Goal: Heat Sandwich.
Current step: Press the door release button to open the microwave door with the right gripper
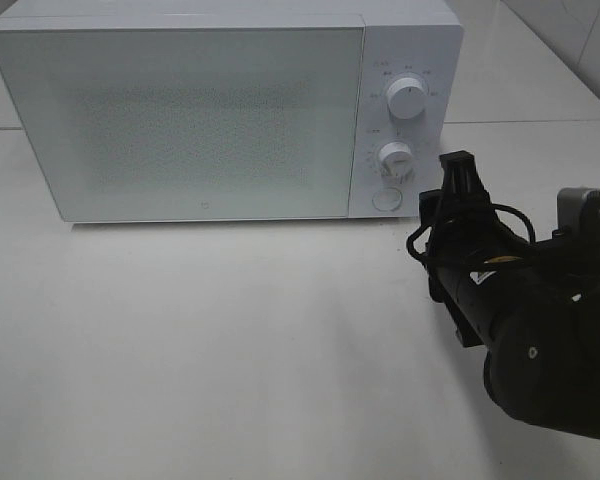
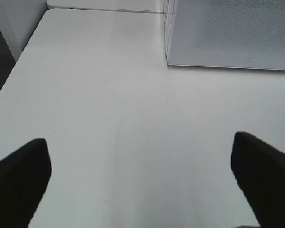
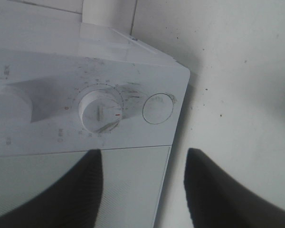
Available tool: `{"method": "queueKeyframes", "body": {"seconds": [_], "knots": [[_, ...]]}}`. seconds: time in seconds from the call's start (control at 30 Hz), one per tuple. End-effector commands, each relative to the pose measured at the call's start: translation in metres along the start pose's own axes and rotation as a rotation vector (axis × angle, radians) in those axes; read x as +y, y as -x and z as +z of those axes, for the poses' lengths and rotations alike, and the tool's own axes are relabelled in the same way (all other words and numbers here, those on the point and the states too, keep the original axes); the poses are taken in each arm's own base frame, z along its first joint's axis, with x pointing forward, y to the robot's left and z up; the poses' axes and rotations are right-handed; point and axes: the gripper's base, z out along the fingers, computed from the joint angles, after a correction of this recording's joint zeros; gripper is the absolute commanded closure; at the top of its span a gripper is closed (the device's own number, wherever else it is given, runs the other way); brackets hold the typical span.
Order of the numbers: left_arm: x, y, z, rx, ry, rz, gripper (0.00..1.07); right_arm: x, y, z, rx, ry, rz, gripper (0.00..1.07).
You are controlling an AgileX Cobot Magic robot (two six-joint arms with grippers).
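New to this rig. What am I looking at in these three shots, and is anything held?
A two-armed robot works at a white table. The wide shot comes from a camera mounted high; the other two come from cameras on the arms' wrists. A white microwave, door shut, stands on the table. The left gripper hangs open above the table. The right gripper points at the microwave's lower dial and round button, jaws apart, holding nothing. No sandwich shows in any view.
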Motion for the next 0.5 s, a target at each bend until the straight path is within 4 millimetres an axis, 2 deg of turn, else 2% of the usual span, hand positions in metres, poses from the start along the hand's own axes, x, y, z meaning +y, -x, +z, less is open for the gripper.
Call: {"method": "queueKeyframes", "body": {"seconds": [0.03, 0.07, 0.1, 0.17, 0.2, 0.27, 0.5], "knots": [[-0.0006, -0.0016, -0.002, -0.014, -0.006, -0.003, 0.09, 0.0014, -0.0022, 0.0, 0.013, -0.002, 0.118, 0.65], [-0.0006, -0.0016, -0.002, -0.014, -0.006, -0.003, 0.09, 0.0001, -0.0029, -0.0001, 0.019, -0.017, 0.147, 0.7], [-0.0006, -0.0016, -0.002, -0.014, -0.006, -0.003, 0.09, -0.0029, -0.0044, -0.0002, 0.033, -0.052, 0.176, 0.82], [-0.0006, -0.0016, -0.002, -0.014, -0.006, -0.003, 0.09, -0.0049, -0.0063, -0.0004, 0.052, -0.076, 0.168, 0.96], [-0.0006, -0.0016, -0.002, -0.014, -0.006, -0.003, 0.09, -0.0049, -0.0063, -0.0004, 0.052, -0.076, 0.168, 0.96], [-0.0006, -0.0016, -0.002, -0.014, -0.006, -0.003, 0.09, -0.0037, -0.0082, 0.0004, 0.087, -0.064, 0.122, 1.07], [-0.0006, -0.0016, -0.002, -0.014, -0.006, -0.003, 0.09, -0.0028, -0.0087, 0.0005, 0.091, -0.057, 0.123, 1.07]]}}
